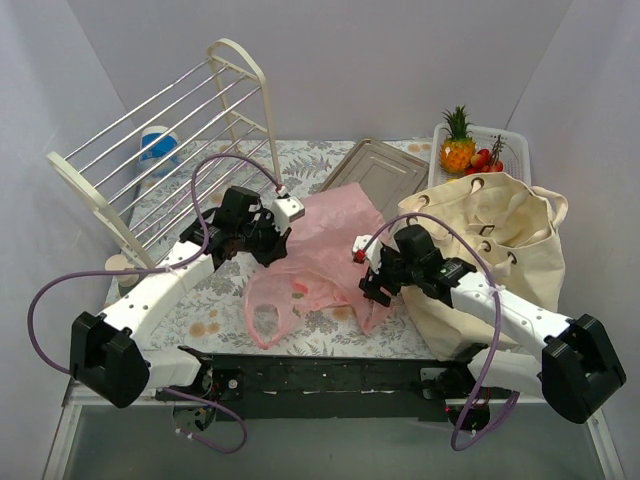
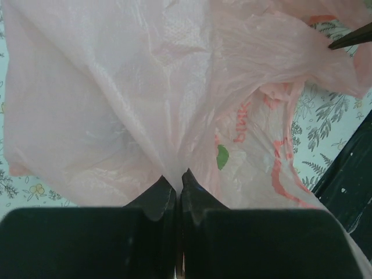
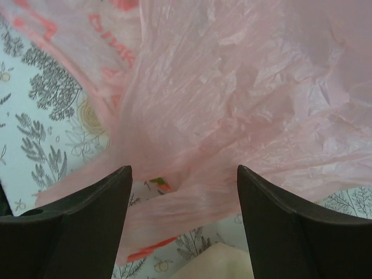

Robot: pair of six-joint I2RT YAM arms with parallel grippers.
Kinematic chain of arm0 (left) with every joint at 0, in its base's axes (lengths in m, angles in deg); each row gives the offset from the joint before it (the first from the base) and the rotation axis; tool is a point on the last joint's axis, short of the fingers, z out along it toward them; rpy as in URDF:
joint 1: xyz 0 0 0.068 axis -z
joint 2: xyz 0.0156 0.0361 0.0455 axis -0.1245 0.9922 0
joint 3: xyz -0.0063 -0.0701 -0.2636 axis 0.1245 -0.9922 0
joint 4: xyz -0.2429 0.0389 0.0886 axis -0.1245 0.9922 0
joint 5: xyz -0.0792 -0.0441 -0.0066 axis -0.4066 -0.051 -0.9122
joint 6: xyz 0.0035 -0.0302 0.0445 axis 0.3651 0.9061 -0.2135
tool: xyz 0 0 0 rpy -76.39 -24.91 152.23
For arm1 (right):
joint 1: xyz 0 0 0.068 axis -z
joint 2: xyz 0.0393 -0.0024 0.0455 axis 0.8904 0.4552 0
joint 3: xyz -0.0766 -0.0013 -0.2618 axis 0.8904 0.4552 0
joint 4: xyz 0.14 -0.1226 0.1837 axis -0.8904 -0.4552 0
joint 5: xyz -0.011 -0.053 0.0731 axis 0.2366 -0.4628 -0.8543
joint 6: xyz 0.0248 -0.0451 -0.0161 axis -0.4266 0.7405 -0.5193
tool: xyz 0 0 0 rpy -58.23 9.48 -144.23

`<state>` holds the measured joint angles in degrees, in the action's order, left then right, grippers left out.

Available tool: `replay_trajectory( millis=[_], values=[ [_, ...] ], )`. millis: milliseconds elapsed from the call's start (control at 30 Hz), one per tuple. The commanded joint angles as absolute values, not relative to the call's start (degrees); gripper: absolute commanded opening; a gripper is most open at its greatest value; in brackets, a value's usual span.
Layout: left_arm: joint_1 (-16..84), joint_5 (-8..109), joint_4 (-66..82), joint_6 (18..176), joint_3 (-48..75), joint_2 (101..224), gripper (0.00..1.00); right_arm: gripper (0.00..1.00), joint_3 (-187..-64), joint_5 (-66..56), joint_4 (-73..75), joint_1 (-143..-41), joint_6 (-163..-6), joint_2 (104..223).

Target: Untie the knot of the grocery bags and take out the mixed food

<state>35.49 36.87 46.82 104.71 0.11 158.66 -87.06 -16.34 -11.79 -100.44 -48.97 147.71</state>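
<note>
Reaching in from 7 o'clock over the flower-printed table (image 1: 190,300), the left arm ends in the left gripper (image 1: 270,248), whose jaws are pressed together on a gathered fold of the pink plastic bag (image 1: 325,245). The left wrist view shows the two fingertips (image 2: 158,200) meeting with only thin film between them, and the film fans out taut from that pinch. From 5 o'clock the right arm has the right gripper (image 1: 368,285) at the bag's 3 o'clock edge. Its jaws stand wide apart, with a crumpled ridge of pink film lying in the gap; whether the film touches either finger (image 3: 99,209) cannot be told. The bag lies at the middle of the table, flattened and wrinkled, with red print on its near side and one handle loop open toward 6 o'clock. A small green patch shows through the film, too blurred to name. Just beside the bag at 3 o'clock, partly hidden by the right arm, slumps the beige canvas tote (image 1: 510,235), its mouth and metal eyelets turned up. Farther off, at 1 o'clock, a white basket (image 1: 505,133) holds a pineapple (image 1: 458,150) and some red fruits (image 1: 485,160). A metal tray (image 1: 378,170) lies at 12 o'clock, and a white wire rack (image 1: 170,130) leans at 10 o'clock with a blue-and-white tub (image 1: 158,150) behind its bars.
</note>
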Motion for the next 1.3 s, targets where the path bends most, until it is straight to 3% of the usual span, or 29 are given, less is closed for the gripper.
replay_trajectory(
  millis=[0, 67, 200, 367, 467, 500, 567, 633, 667, 700, 833, 933, 967, 1067, 1167, 1267],
  values=[
    [35.54, 33.99, 44.06, 107.24, 4.6, 159.51, 0.0, 0.8, -89.39, -16.78, -1.43, -100.1, -54.45, 150.58],
    [35.54, 34.35, 43.62, 107.33, 7.06, 160.31, 0.0, 0.81, -92.46, -18.64, -0.8, -100.19, -56.12, 152.17],
    [35.54, 34.0, 42.65, 107.59, 10.75, 162.41, 0.0, 0.98, -95.81, -20.93, 1.13, -100.19, -62.27, 156.91],
    [35.54, 33.82, 41.95, 108.64, 12.43, 163.56, 0.0, 0.98, -97.49, -12.86, 4.74, -100.71, -65.09, 159.91],
    [35.54, 35.31, 42.12, 108.21, 11.65, 162.78, 0.0, 0.79, -97.93, -1.88, 6.83, -100.8, -63.26, 160.7],
    [35.54, 36.01, 41.95, 108.2, 11.3, 162.51, 0.0, 0.67, -98.36, 1.01, 7.11, -100.54, -61.85, 160.96],
    [35.54, 38.2, 41.77, 108.03, 10.24, 161.46, 0.0, 0.58, -99.5, 0.0, 6.68, -98.27, -60.0, 161.23],
    [35.54, 39.44, 42.12, 107.59, 9.28, 160.66, 0.0, 0.4, -101.61, -2.29, 6.23, -96.42, -59.56, 161.58],
    [35.54, 39.97, 42.38, 107.15, 8.92, 160.23, 0.0, 0.27, -102.14, -3.43, 6.06, -94.75, -59.12, 161.67],
    [35.54, 40.85, 42.82, 106.8, 8.31, 159.35, 0.0, 0.02, -102.84, -3.61, 6.14, -94.39, -58.24, 161.76],
    [35.54, 43.84, 42.91, 106.01, 5.41, 157.5, 0.03, 0.01, -106.88, -5.11, 6.67, -91.93, -56.57, 162.46],
    [35.54, 44.89, 42.92, 105.3, 3.04, 157.15, 0.19, 0.01, -112.41, -8.18, 6.32, -90.87, -56.74, 163.77],
    [35.63, 45.33, 42.83, 105.3, 2.68, 157.14, 0.36, 0.01, -114.78, -9.14, 5.97, -90.87, -57.17, 164.13],
    [35.54, 46.65, 41.69, 105.22, 1.36, 157.32, 0.5, 0.01, -118.04, -12.92, 5.26, -90.96, -60.6, 165.97],
    [35.54, 48.41, 41.25, 105.3, 0.75, 157.5, 0.51, 0.04, -118.85, -22.8, 4.74, -91.31, -61.06, 165.8],
    [35.54, 48.94, 41.24, 105.39, 0.66, 157.41, 0.51, 0.19, -117.54, -30.05, 1.67, -94.72, -53.96, 164.05]
  ],
)
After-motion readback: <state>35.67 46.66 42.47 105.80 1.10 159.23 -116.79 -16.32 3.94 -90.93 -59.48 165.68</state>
